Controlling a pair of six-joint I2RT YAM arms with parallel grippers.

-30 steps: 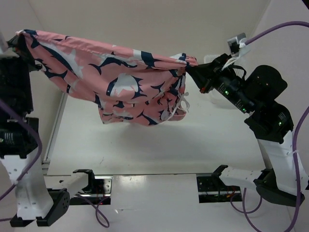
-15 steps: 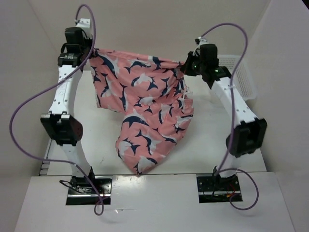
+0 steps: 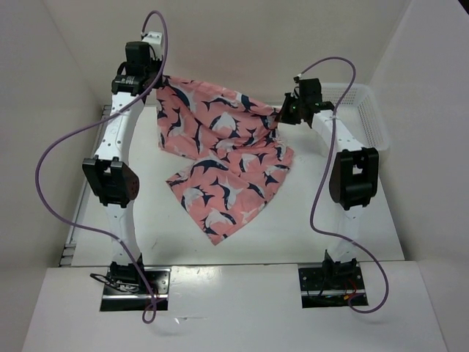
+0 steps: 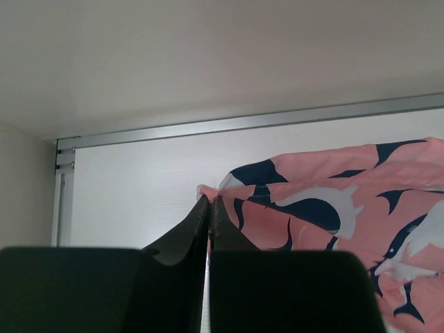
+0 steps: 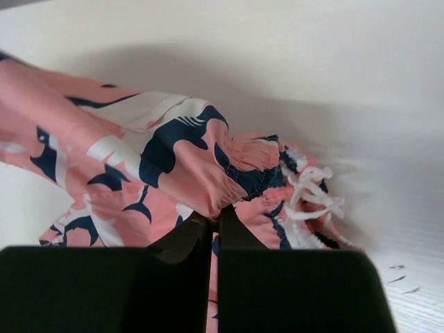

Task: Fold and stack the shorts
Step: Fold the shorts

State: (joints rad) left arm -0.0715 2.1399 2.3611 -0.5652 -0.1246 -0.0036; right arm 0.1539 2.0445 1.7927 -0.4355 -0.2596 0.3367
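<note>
Starting at the far-left corner of the tabletop point(image 3: 300, 220), the left gripper point(image 3: 152, 79) is pinched tight on one corner of the shorts point(image 3: 220, 158). In the left wrist view its two dark fingertips point(image 4: 201, 211) meet with a fold of pink cloth caught between them.

From that corner the held edge of the shorts runs left to right across the far side of the tabletop, lifted off the surface and slanting a little toward the near edge as it goes right. Below this edge the cloth hangs and then spreads flat on the tabletop. Its long axis runs from the held edge toward the near edge, ending in a point about midway between the two arms, short of the near edge.

At the right end of the held edge, the right gripper point(image 3: 285, 115) is closed on the gathered waistband point(image 5: 239, 163). The right wrist view shows its fingertips clamped on the ruffled elastic, with a white drawstring point(image 5: 312, 191) bunched just beside it.

Past the right gripper, in the far-right corner, stands a white mesh basket point(image 3: 372, 121), apart from the shorts.
</note>
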